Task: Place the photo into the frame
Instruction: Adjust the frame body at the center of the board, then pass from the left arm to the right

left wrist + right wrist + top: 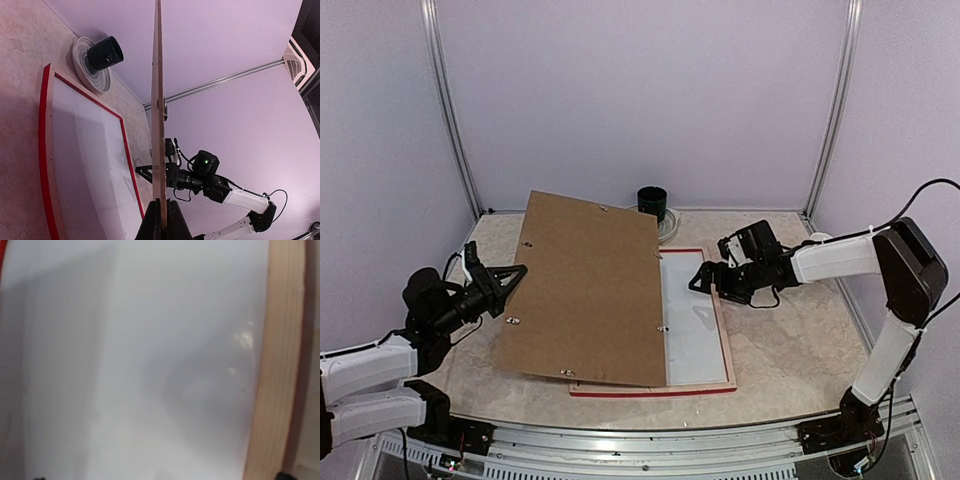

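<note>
Brown backing board (590,290), pinched by the left gripper (518,272), is tipped up to bare the frame (724,340) lying by the tabletop's (790,340) front edge; right gripper (703,281) hovers spread above it; photo unseen

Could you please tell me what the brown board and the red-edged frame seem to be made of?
The flat brown rectangular board looks like matte hardboard or stiff card: an even tan face and a thin, rigid edge. The red-edged rectangular frame seems to be wood, painted red outside: pale grain shows on its bare back rail.
</note>
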`<state>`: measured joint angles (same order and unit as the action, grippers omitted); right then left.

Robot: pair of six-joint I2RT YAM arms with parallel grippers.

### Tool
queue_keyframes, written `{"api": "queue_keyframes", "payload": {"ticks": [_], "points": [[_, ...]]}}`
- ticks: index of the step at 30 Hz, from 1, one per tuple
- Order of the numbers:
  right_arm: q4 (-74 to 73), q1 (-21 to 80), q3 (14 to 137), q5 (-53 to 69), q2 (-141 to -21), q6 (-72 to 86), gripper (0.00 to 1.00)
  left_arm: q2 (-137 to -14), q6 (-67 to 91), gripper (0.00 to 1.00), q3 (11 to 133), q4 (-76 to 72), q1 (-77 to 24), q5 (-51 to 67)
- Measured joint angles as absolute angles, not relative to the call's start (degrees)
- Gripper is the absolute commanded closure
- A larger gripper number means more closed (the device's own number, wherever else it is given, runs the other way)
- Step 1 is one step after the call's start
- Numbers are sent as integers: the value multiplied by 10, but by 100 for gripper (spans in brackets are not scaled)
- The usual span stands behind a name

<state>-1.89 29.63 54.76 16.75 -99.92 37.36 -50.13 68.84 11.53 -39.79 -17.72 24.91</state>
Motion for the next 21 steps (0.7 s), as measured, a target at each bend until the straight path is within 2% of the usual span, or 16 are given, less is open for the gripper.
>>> {"api": "queue_keyframes", "payload": {"ticks": [13,21], "points": [[-146,301,604,49,-930,326,1,-601,707,100,73,-510,-198,242],[-200,306,667,10,-931,282,1,-654,724,100,73,-576,-237,233]]}}
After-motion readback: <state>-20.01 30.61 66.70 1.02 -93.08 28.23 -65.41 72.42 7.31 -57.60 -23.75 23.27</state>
